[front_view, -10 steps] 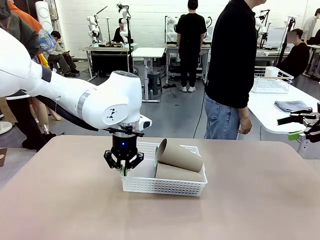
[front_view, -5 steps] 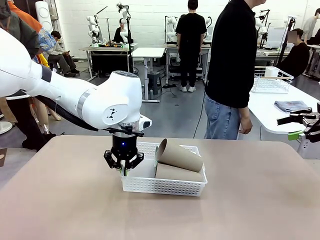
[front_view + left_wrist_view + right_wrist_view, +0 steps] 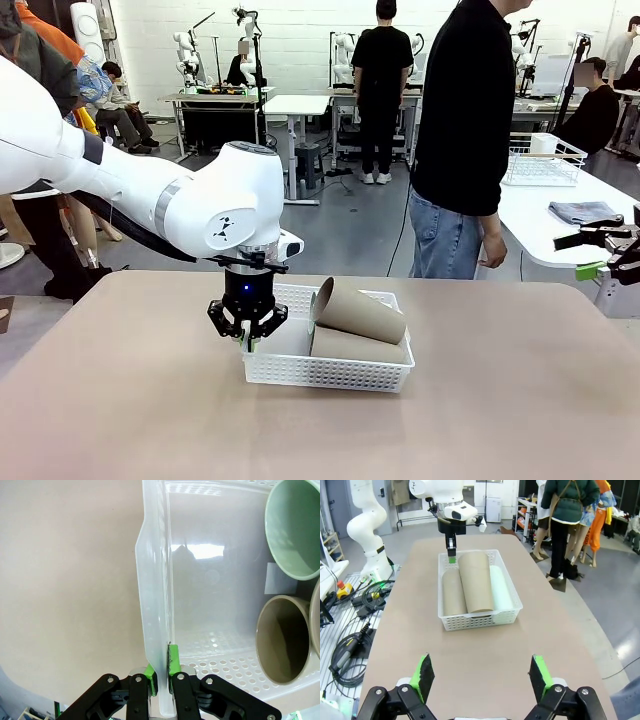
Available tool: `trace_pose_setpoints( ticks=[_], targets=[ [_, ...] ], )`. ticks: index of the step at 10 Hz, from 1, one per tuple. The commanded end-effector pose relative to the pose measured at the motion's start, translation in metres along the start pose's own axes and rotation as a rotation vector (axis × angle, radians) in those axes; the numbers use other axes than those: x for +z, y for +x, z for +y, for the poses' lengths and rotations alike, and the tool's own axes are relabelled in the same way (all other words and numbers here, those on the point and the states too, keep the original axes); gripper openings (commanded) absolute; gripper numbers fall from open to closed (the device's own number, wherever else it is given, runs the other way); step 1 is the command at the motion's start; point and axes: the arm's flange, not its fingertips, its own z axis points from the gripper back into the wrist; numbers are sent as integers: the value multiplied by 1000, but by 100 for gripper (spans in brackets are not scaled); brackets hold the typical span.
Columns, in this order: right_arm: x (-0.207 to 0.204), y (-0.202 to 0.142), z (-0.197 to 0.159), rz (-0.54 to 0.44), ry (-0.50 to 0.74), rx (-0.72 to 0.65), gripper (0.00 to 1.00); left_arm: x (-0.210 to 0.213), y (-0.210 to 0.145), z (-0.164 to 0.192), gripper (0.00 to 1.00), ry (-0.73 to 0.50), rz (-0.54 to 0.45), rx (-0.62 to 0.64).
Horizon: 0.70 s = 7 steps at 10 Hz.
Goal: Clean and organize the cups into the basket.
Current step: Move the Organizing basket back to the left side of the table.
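White perforated plastic basket [image 3: 330,372]: on the tan table [image 3: 120,400], about midway between its left and right edges and nearer the far edge than the near one. Flared rim, lattice sides.

Cups, all lying on their sides inside the basket: two tan-brown tumblers [image 3: 362,310], one stacked slantwise over the other [image 3: 350,345], against the basket's right half in the front view. One pale mint green tumbler [image 3: 501,595] beside them, along the basket's long wall in the right wrist view (mouth also seen in the left wrist view [image 3: 295,530], next to a tan mouth [image 3: 282,637]). Basket floor bare at the end nearest the left gripper.

Left gripper [image 3: 247,342]: pointed straight down at the basket's left short wall, green pads [image 3: 173,660] pinched together on that wall's rim, one finger inside the basket and one outside.

Right gripper [image 3: 482,676]: above the table's right end, well apart from the basket, fingers spread wide, nothing between them.

Person [image 3: 462,130]: standing at the table's far edge in dark top and jeans, hand [image 3: 490,250] hanging at the side, touching nothing.
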Motion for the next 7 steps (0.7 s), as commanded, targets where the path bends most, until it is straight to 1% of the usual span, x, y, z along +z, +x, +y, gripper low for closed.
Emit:
trace_pose_setpoints(
  ticks=[1,2,3,4,5,6,7],
  targets=[
    [5,-2,-6,-20,63,-238,100,7,7,17,6,40,6,-33],
    [9,-7,-13,-18,52,-347,100,11,20,39,6,129,-71,-47],
    [16,-10,-18,-25,39,-454,100,11,32,61,6,123,-67,-47],
    [23,-13,-20,14,25,-548,100,5,42,79,6,149,-62,-27],
    [34,-13,-21,68,59,-692,100,2,50,92,6,155,-46,-14],
    [43,-14,-22,121,52,-765,100,1,56,105,6,151,-36,-5],
    [60,-15,-25,173,-17,-858,100,6,61,122,6,120,-32,-19]
  ],
)
